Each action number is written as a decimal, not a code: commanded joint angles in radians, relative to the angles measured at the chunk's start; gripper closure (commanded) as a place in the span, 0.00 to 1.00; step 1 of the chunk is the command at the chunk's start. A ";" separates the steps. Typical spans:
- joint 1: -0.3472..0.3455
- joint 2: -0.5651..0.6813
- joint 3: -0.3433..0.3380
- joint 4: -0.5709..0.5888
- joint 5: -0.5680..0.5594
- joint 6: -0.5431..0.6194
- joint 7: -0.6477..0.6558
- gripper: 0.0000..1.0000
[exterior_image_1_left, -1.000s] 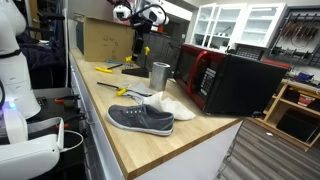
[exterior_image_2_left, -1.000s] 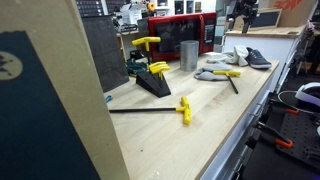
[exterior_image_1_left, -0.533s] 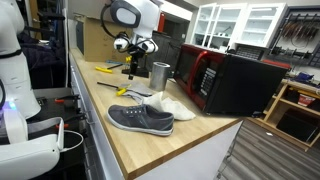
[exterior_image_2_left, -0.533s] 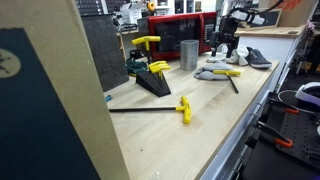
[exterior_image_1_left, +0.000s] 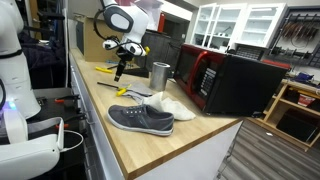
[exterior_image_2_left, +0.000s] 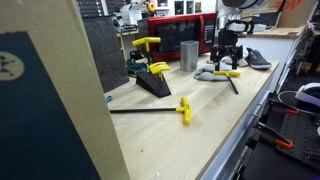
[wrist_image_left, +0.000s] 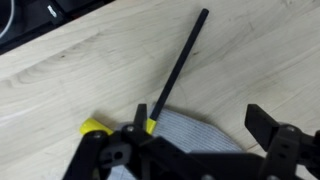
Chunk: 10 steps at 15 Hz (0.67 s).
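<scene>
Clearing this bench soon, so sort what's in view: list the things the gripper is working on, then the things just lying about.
In hand:
open gripper
yellow-handled hex key below it
grey cloth under the key's handle end

Lying about:
grey shoe
white cloth
metal cup
microwave
hex key rack
loose hex key

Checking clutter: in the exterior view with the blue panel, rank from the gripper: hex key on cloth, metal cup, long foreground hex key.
1. Hex key on the grey cloth, just below the gripper.
2. Metal cup, off to its side.
3. Long hex key, far toward the camera.
</scene>
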<state>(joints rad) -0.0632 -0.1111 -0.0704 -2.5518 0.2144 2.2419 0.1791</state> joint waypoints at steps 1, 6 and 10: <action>-0.004 0.001 0.007 -0.006 -0.037 0.012 0.002 0.00; 0.018 0.112 0.031 0.001 -0.038 0.115 0.029 0.00; 0.038 0.067 0.048 -0.071 -0.025 0.186 0.090 0.00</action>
<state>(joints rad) -0.0428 0.0046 -0.0370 -2.5661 0.1816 2.3861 0.2107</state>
